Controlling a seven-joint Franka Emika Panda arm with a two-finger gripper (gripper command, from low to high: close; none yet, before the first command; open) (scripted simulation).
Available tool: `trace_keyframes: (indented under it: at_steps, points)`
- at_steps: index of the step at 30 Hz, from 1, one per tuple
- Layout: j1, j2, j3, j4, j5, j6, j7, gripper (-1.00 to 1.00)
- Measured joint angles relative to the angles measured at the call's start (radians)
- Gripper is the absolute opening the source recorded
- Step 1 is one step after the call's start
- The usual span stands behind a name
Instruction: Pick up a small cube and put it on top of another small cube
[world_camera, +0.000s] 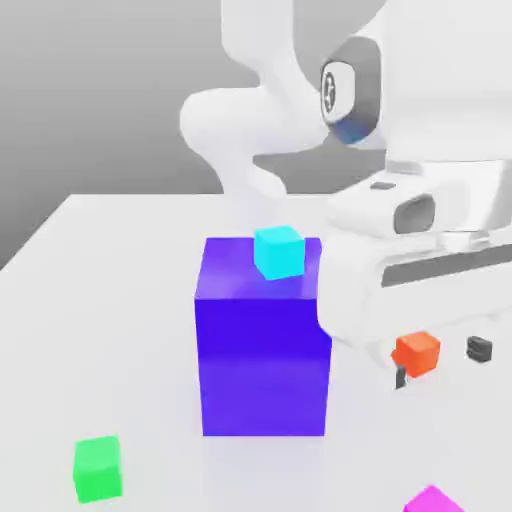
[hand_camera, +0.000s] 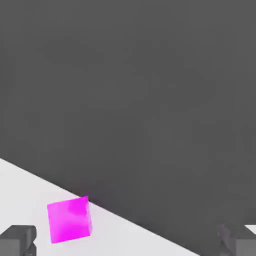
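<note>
Exterior view: white, smooth-shelled robot arm (world_camera: 435, 80), reaching in from the rear and over the exterior view's right part of a plain white table (world_camera: 110, 330). Below its hand, a two-fingered gripper with dark tips (world_camera: 440, 362), opened wide, the tips well apart, with hold of nothing. In the middle of the exterior view, a large, glossy blue-violet block (world_camera: 263, 365), upright on the table; on its top face, a small bright cyan cube (world_camera: 279, 252), set toward the exterior view's right side of that face. At the exterior view's lower left, a small green cube (world_camera: 98, 469), apart from the block. To the exterior view's right of the block, a small orange-red cube (world_camera: 417, 354), visible in line with the gap between the tips but not gripped. At the bottom border of the exterior view, toward the right, a small plain magenta-pink cube (world_camera: 433, 501), partly cut off by the frame. In the hand view, the same magenta-pink cube on the white table, close to the table's straight edge, free of the gripper; beyond that edge, a broad, uniform dark grey surface (hand_camera: 130, 95). Not stacked on any other cube.
</note>
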Motion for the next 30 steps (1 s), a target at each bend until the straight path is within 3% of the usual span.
trace_keyframes:
  at_steps: [10, 11, 17, 22, 30]
  points:
    - [0.061, 0.364, 0.0, 0.049, -0.066, 0.149, -0.013, 0.0]
    - [0.065, 0.393, -0.005, 0.055, -0.071, 0.17, -0.01, -1.0]
    - [0.067, 0.407, -0.008, 0.058, -0.073, 0.18, -0.008, -1.0]
    - [0.046, 0.276, 0.015, 0.027, -0.046, 0.081, -0.026, -1.0]
    - [-0.138, 0.109, -0.156, -0.115, 0.051, 0.058, 0.059, -1.0]
